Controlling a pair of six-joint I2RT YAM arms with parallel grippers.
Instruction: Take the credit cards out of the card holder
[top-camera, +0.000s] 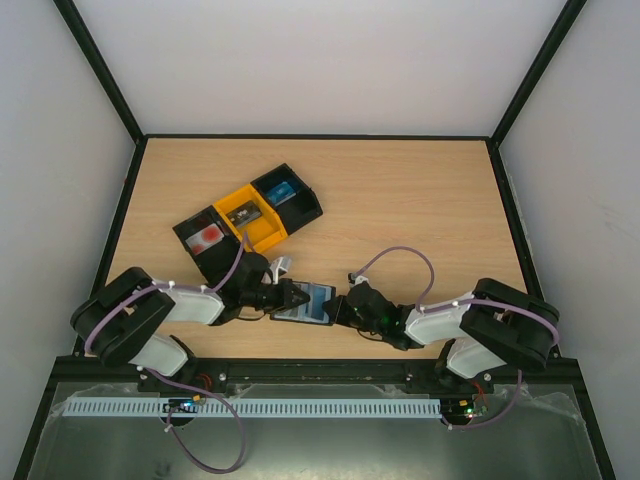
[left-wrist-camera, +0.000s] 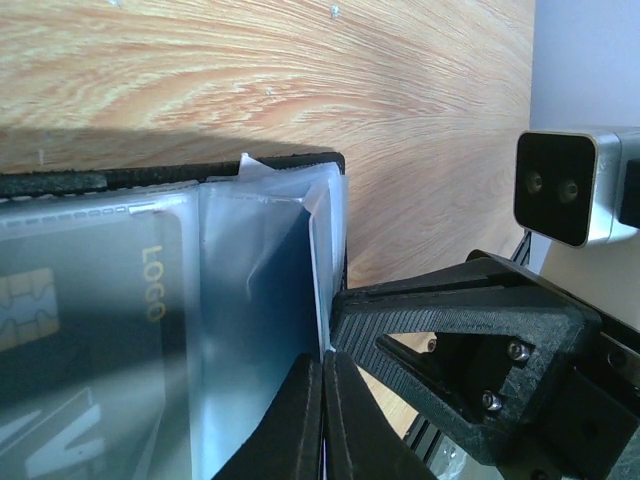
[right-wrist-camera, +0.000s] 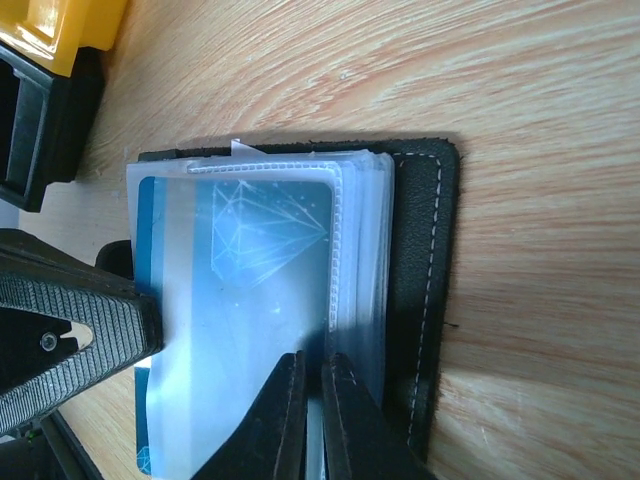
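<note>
Left pincer (left-wrist-camera: 322, 400): my jaws are pressed together on a thin edge of the clear sleeves (left-wrist-camera: 250, 300). I cannot tell whether a card is caught in that edge. Just left of my tips, a dark card (left-wrist-camera: 90, 330) marked LOGO sits inside a sleeve.

Right pincer (right-wrist-camera: 312, 400): my jaws are all but together, nipping the sleeves' opposite edge. Just ahead of my tips, a blue card (right-wrist-camera: 250, 260) shows through the top sleeve.

Holder (right-wrist-camera: 415, 260): lies open and flat on the table (top-camera: 400, 200), between my two pincers.

Beyond it: a row of bins (top-camera: 250, 215), black and yellow.
</note>
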